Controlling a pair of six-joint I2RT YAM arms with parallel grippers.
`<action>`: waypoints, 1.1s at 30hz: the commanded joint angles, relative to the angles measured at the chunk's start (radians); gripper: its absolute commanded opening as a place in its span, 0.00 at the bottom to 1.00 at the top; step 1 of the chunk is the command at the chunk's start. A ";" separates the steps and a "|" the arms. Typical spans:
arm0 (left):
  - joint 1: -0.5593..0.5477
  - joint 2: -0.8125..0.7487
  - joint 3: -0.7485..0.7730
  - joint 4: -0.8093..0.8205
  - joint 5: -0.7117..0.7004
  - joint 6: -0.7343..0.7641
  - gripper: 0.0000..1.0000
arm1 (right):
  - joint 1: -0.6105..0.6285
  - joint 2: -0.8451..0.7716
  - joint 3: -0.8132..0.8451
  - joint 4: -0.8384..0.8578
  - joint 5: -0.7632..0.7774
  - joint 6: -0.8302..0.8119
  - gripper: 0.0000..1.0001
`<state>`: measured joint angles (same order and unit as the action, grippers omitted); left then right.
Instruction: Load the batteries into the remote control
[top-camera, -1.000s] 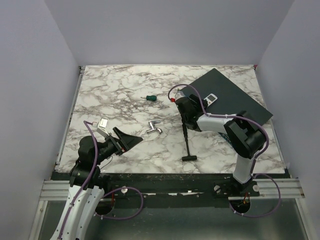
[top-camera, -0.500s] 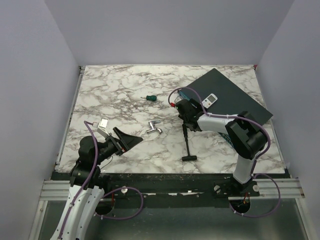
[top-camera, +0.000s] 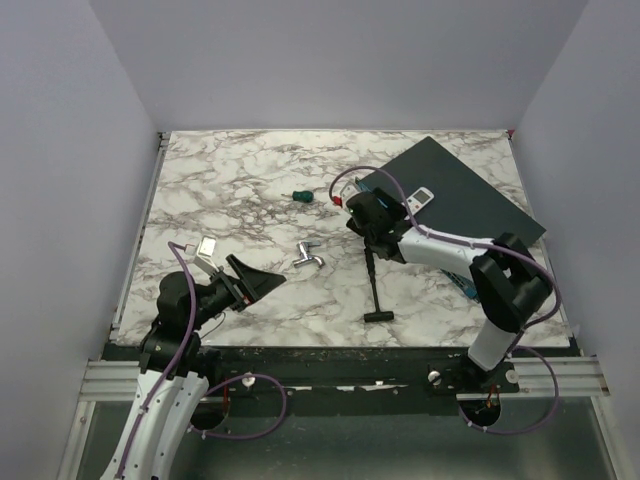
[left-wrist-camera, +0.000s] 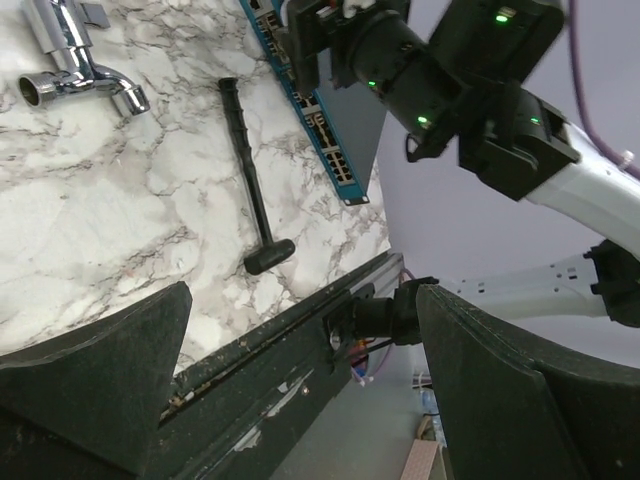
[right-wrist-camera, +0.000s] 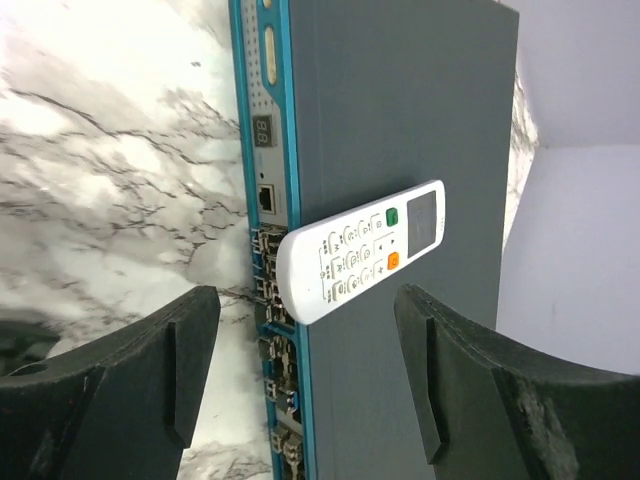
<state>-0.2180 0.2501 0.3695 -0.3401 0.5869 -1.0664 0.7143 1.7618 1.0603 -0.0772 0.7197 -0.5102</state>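
top external view: a tap (top-camera: 308, 258), screwdriver (top-camera: 301, 196) and black t-bar (top-camera: 375, 290) lie mid-frame on marble. remote (top-camera: 422, 198) rests on the dark box (top-camera: 475, 200), upper right. right gripper (right-wrist-camera: 305, 300) hangs just left of it, jaws apart, empty. left gripper (top-camera: 262, 280) sits low left, wide, empty.

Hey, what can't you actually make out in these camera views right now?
Remote control battery compartment: right wrist view, it lies buttons up on the dark box, so its back is hidden.
Batteries: none identifiable in any view.
Chrome tap: left wrist view, cut off by the top edge.
Button labels: top view, too small.
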 joint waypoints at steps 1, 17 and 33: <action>0.000 0.012 0.083 -0.111 -0.083 0.133 0.99 | 0.043 -0.128 0.004 -0.048 -0.137 0.107 0.79; 0.000 0.023 0.203 -0.225 -0.421 0.417 0.99 | 0.054 -0.947 -0.716 0.453 -0.889 0.870 1.00; 0.000 -0.078 0.209 -0.246 -0.522 0.442 0.99 | 0.054 -1.516 -0.934 0.176 -0.656 0.930 1.00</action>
<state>-0.2180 0.1822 0.5671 -0.5720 0.1085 -0.6487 0.7658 0.2741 0.1425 0.1616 0.0120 0.4091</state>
